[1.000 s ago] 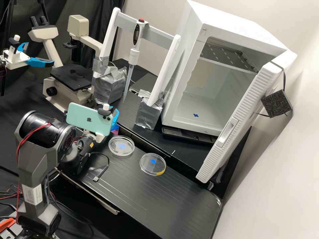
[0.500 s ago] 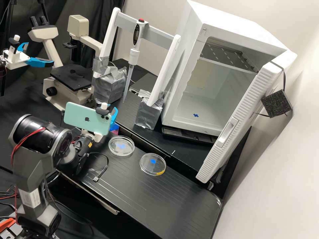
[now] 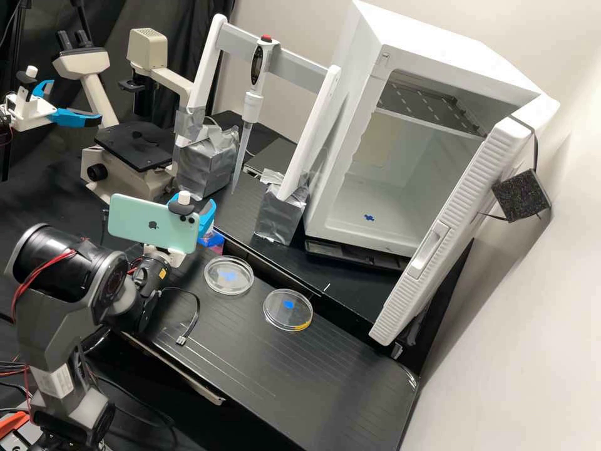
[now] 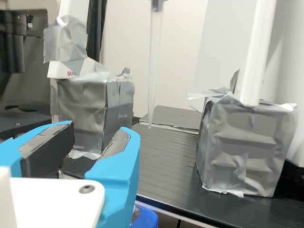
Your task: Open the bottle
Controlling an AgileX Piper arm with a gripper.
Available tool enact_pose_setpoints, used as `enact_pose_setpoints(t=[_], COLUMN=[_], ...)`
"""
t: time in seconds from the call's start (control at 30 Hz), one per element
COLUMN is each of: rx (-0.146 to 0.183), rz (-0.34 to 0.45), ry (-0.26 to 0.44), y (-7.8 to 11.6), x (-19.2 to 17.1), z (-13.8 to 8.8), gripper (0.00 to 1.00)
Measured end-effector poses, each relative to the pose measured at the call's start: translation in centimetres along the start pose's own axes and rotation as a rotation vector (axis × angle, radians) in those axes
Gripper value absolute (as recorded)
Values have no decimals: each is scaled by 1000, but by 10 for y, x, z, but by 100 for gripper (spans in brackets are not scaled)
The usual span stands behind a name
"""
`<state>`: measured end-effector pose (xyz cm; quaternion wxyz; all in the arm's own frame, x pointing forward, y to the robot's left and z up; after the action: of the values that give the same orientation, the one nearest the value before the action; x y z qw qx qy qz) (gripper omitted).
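The bottle [image 3: 213, 240] — partly hidden, with some blue on it — is seen near the gripper [image 3: 195, 199], whose two blue fingers [image 4: 118, 173] are spread apart.

No words can be read. The phone [image 3: 131, 218] carries a dark logo [image 3: 153, 225]; lower than the phone, the arm [image 3: 47, 335] bears a white label [image 3: 56, 383].
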<state>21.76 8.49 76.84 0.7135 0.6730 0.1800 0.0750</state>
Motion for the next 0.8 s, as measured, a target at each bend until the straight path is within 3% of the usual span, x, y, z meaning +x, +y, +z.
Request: enact_pose_setpoints(t=[0.8], rx=[2], rz=[-10], ry=[-61], y=[-6], x=[10], z=[14], gripper=[100])
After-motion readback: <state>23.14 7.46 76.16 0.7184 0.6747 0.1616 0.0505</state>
